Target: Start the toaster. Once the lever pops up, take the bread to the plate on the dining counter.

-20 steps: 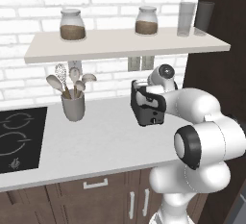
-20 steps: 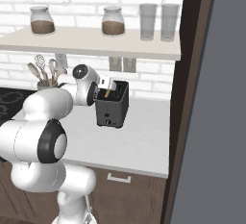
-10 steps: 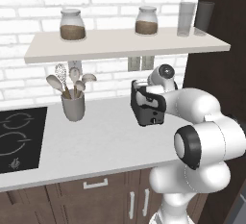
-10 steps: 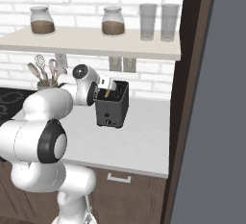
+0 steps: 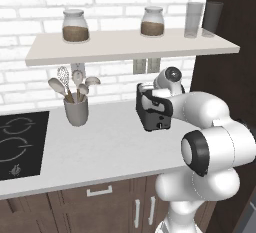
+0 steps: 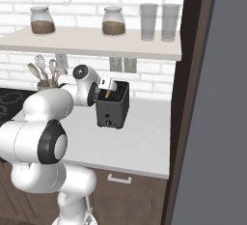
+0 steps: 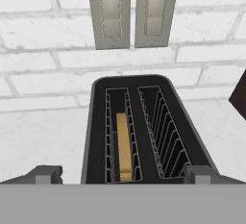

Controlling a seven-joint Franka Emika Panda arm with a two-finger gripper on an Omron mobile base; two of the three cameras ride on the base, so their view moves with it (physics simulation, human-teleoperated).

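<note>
Black toaster (image 5: pixel 153 114) standing on the white wall counter (image 5: pixel 100 149), close under the shelf (image 5: pixel 125 47) and in front of the brick wall with two pale switch plates (image 7: pixel 132 11). Seen in the left base view with the white arm curling in from the lower right and the hand hanging just above the toaster's top; seen in the right base view as toaster (image 6: pixel 112 108) with its small light knob low on the front and the gripper (image 6: pixel 110 88) poised over its near top edge. From the hand view, toaster (image 7: pixel 144 131) directly below, both slots open to the camera; bread (image 7: pixel 124 146) sunk upright in the left-hand slot of that view, golden edge showing between the wire guides, the other slot bare wire. Gripper (image 7: pixel 122 174) spread wide, one dark fingertip (image 7: pixel 45 174) off one side of the toaster body and the other over the right-hand top edge, nothing between them and nothing held. Touching or merely near the toaster's edge: cannot tell from these angles. Grey utensil cup (image 5: pixel 76 111) with whisk and spoons well to the left on the same counter, black cooktop (image 5: pixel 20 144) farther left still. On the shelf, two lidded jars (image 5: pixel 75 26) of brown contents and two tall glasses (image 5: pixel 194 19). Dark wood panel (image 6: pixel 190 98) rising just right of the toaster.
</note>
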